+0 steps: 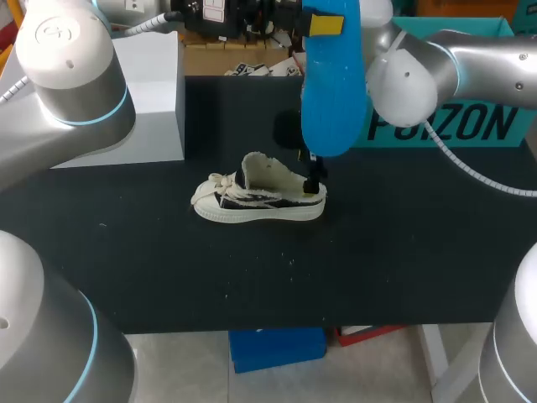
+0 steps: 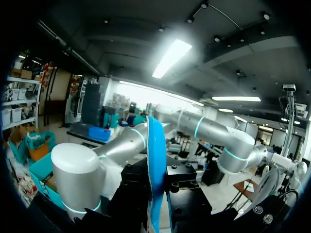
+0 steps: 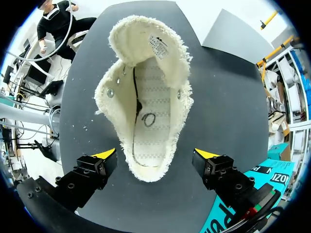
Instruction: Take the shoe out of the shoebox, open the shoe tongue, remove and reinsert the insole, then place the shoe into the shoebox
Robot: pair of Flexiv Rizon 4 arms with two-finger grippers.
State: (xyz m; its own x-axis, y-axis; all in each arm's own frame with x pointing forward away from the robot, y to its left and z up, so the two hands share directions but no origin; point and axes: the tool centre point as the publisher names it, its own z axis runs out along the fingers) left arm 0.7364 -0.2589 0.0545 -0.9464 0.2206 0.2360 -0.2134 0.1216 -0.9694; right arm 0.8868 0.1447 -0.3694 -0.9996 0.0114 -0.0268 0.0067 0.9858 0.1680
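Note:
A cream canvas shoe (image 1: 260,200) stands upright on the black table, its tongue pulled up and its toe toward my left. From above, the shoe (image 3: 148,97) gapes open with its bare inner sole showing. My right gripper (image 3: 155,154) hangs open just above the heel, one yellow tip on each side and neither touching; in the head view the right gripper (image 1: 315,178) shows as dark fingers at the heel. High above the table my left gripper (image 1: 323,21) is shut on a blue insole (image 1: 331,84), which hangs down. That insole (image 2: 156,165) stands edge-on between the left gripper's (image 2: 158,191) black fingers.
A teal box (image 1: 457,126) with large print stands at the back right of the table. A pale grey box (image 1: 147,92) stands at the back left. Small white crumbs lie on the black tabletop (image 1: 277,269) in front of the shoe.

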